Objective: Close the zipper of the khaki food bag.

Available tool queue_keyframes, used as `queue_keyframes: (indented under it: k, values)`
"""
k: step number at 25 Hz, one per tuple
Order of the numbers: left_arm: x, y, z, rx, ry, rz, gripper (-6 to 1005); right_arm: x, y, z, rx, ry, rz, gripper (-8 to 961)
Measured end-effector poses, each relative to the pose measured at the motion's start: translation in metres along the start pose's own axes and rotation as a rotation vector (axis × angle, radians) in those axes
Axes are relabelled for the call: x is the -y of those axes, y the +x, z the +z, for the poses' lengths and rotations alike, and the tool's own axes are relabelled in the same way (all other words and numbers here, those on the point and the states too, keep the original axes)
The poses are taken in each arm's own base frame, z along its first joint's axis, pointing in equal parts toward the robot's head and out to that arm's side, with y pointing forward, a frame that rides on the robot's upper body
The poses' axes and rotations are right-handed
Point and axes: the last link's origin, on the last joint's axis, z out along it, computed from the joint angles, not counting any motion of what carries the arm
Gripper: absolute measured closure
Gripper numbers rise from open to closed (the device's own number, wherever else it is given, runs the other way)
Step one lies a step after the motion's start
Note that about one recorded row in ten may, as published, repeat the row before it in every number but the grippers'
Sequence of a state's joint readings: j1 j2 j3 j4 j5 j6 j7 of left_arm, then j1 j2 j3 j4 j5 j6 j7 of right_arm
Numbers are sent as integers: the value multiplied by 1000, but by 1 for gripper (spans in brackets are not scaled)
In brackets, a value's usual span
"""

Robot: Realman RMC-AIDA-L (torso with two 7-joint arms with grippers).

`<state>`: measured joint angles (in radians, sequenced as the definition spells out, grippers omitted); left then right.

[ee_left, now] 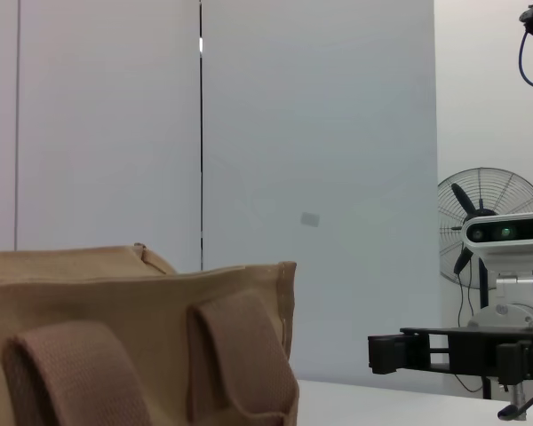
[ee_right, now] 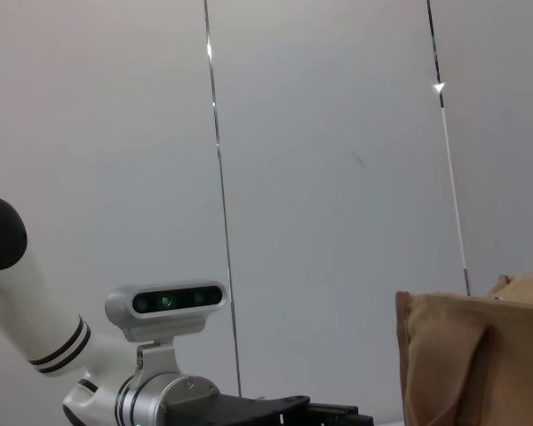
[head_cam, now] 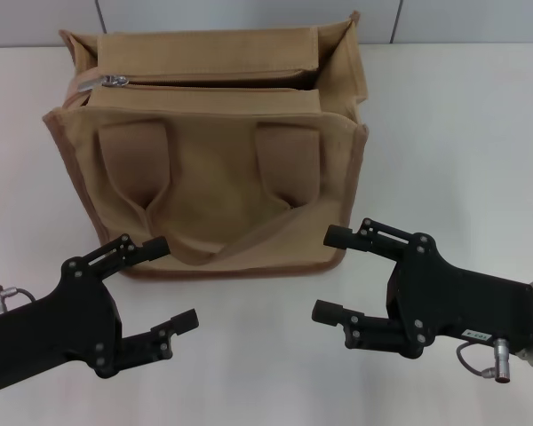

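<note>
Zipper point(head_cam: 204, 78) runs along the top of the bag point(head_cam: 209, 177), with its silver pull tab point(head_cam: 115, 82) at the bag's left end. Most of the zipper line gapes, showing a dark slot between the two top flaps. Bag stands upright on the white table point(head_cam: 444, 133), toward the far middle of the table in the head view, with one handle hanging down the near face in a loop low on the front.

Left gripper point(head_cam: 171, 282) hovers in front of the bag's lower left corner, fingers spread apart and holding nothing. One fingertip lies close to the bag's bottom edge; contact cannot be judged.

Right gripper point(head_cam: 327, 273) hovers in front of the lower right corner, fingers likewise spread and holding nothing, the upper fingertip just beside the bag's corner.

Left wrist view shows the bag's point(ee_left: 142, 346) upper edge and handle up close, with the right gripper farther off and a fan point(ee_left: 484, 222) behind it. Right wrist view shows one edge of the bag point(ee_right: 475, 359) and the other arm's wrist camera point(ee_right: 164, 302).
</note>
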<state>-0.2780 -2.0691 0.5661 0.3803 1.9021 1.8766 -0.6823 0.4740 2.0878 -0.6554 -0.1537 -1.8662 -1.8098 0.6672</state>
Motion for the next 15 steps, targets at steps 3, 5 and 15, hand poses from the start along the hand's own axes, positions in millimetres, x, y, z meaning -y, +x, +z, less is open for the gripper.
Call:
queue_keyframes:
  k: [3,5,15]
  values:
    - [1,0,1,0,-1,0,169,0,0,0,-2,-1,0,164]
    - [1,0,1,-1,-2,0,172,0,0,0,-3,-1,0,164]
    - [10,1,-19,-6,150,19,188,2,0,2,-6,-2,-17,165]
